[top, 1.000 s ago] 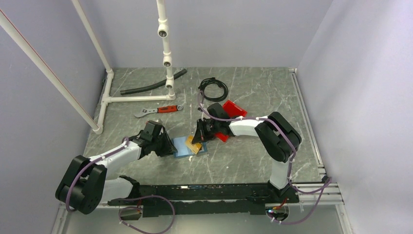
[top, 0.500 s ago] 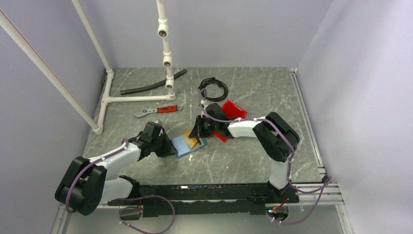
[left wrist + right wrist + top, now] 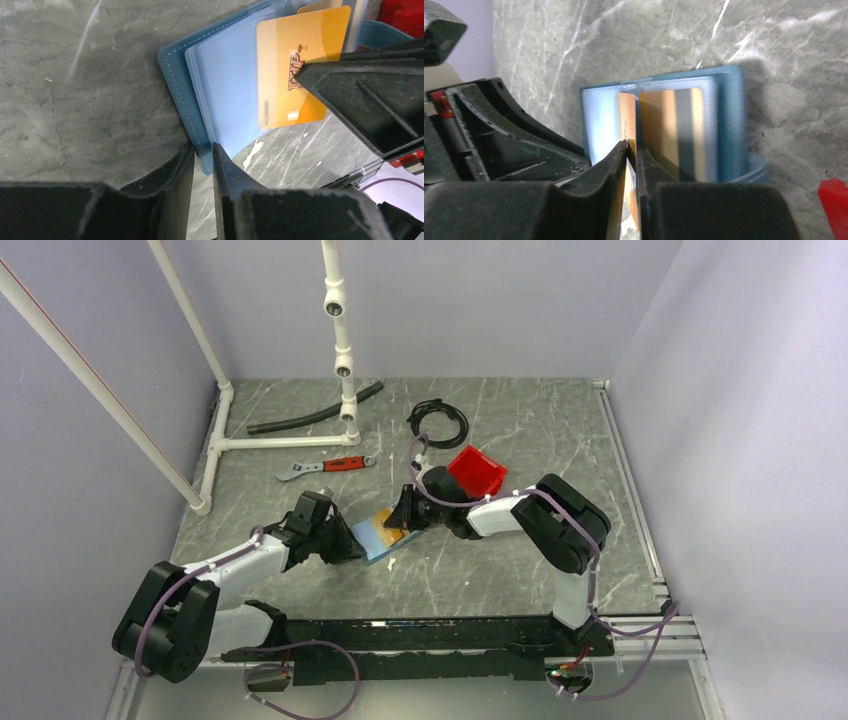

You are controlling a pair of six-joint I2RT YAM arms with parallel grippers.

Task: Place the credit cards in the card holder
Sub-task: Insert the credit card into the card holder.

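The blue card holder [image 3: 372, 537] lies open on the table, its clear sleeves up [image 3: 225, 95]. My left gripper [image 3: 203, 155] is shut on its near corner, a finger on each side of the blue edge. A tan-orange credit card [image 3: 295, 65] lies tilted over the sleeves. My right gripper [image 3: 632, 150] is shut on that card [image 3: 627, 117], seen edge-on between its narrow jaws. Another tan card with a grey stripe [image 3: 674, 130] sits inside a sleeve of the holder [image 3: 730, 120]. In the top view the right gripper [image 3: 405, 517] stands at the holder's far right edge.
A red plastic bin [image 3: 476, 471] stands just behind the right arm. Farther back lie a coiled black cable [image 3: 438, 423], a red-handled wrench [image 3: 325, 468] and a black hose [image 3: 310, 415]. A white pipe frame [image 3: 280, 442] borders the left side.
The right gripper has barely moved, and the orange card is still over the holder's sleeves. The holder has turned slightly. The left gripper has closed a little.
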